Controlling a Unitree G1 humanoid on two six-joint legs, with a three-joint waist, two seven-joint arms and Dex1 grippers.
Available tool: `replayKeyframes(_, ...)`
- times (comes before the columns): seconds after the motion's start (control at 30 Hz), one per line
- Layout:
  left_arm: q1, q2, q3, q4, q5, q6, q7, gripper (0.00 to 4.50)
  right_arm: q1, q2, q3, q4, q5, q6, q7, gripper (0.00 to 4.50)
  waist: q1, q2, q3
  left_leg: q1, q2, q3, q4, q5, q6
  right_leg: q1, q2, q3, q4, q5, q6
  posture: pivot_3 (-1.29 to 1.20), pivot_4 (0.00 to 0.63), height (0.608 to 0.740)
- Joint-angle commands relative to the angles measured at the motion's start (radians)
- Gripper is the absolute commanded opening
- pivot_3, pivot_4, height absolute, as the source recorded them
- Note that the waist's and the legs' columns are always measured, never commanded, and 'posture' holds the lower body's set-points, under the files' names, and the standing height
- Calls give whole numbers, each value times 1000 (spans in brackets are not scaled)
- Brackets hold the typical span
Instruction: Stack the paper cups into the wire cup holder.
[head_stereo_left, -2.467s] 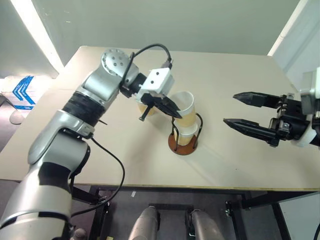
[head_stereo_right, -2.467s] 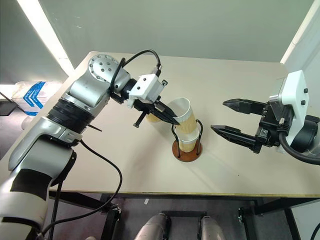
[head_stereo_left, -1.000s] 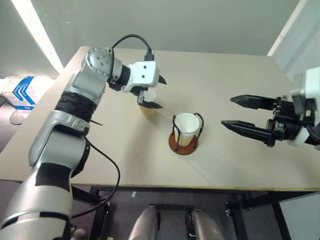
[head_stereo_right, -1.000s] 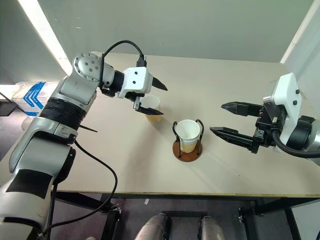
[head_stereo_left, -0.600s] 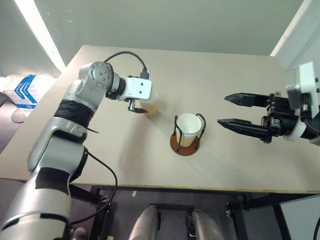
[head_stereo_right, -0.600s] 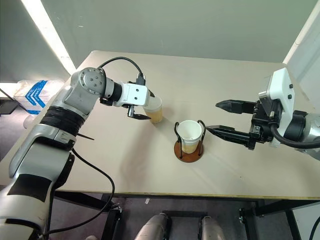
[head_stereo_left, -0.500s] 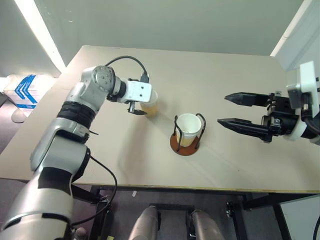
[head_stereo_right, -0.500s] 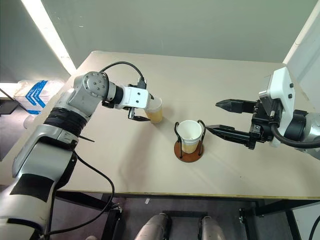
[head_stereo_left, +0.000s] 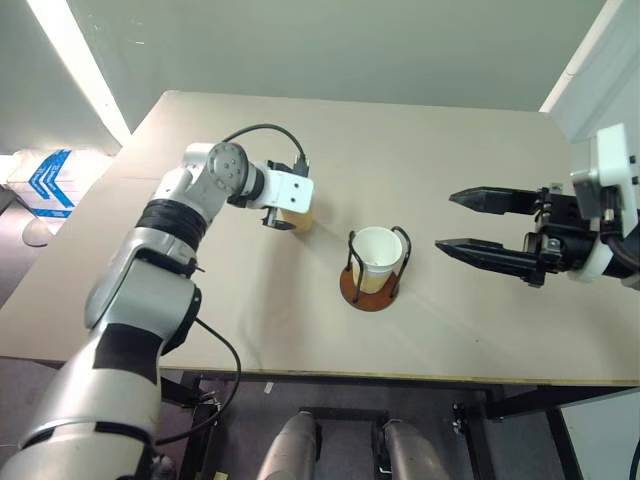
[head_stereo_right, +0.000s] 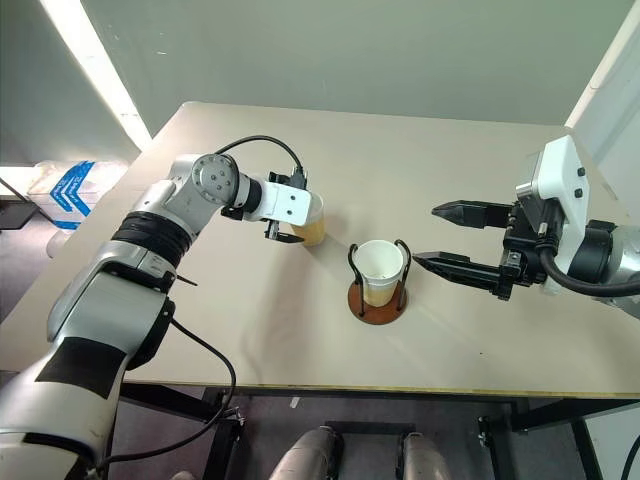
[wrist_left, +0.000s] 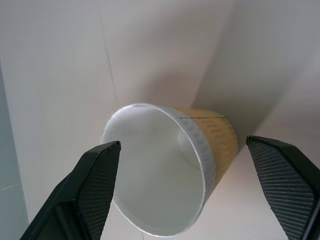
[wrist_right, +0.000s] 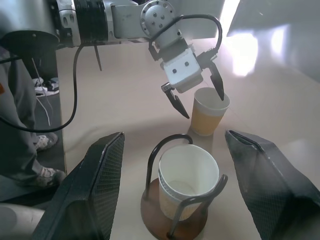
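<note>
Between left fingers (wrist_left: 95, 185), loose paper cup (wrist_left: 170, 170), seemingly untouched

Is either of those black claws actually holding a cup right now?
No. The left tool stands open around the loose tan paper cup, not gripping; the right tool is open and empty.

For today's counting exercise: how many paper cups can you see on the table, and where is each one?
2 rims show plainly: one cup in the wire cup holder, one cup standing on the table between the open left gripper fingers. Another may be nested in the holder.
</note>
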Motion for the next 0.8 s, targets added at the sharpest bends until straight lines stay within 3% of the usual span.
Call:
replayKeyframes(0.03, -42, -7, 0, 14, 25, -24, 22, 4413, -13, -15, -26, -10, 4, -5, 1, 3380, 0, 0, 0, 0, 0, 0, 0, 0, 0, 0, 0, 0, 0, 0, 0, 0, 150, 740)
replayKeyframes(0.1, -44, -14, 1, 25, 33, -26, 29, 4413, -12, -16, -25, -10, 4, -5, 2, 3380, 0, 0, 0, 0, 0, 0, 0, 0, 0, 0, 0, 0, 0, 0, 0, 0, 150, 740)
replayKeyframes(0.2, -48, -25, 1, 40, 44, -36, 45, 3891, -12, -15, -22, -9, 2, -5, 1, 3380, 0, 0, 0, 0, 0, 0, 0, 0, 0, 0, 0, 0, 0, 0, 0, 0, 150, 740)
replayKeyframes(0.57, -36, -18, 18, 49, 22, -99, -65, 33, 4, -14, -27, -8, -3, -4, 4, 3380, 0, 0, 0, 0, 0, 0, 0, 0, 0, 0, 0, 0, 0, 0, 1, 0, 150, 740)
replayKeyframes(0.8, -20, 13, 49, 33, -29, -111, -169, 33, 13, -15, -31, -5, -10, -10, 11, 3380, 0, 0, 0, 0, 0, 0, 0, 0, 0, 0, 0, 0, 0, 0, 1, 0, 150, 740)
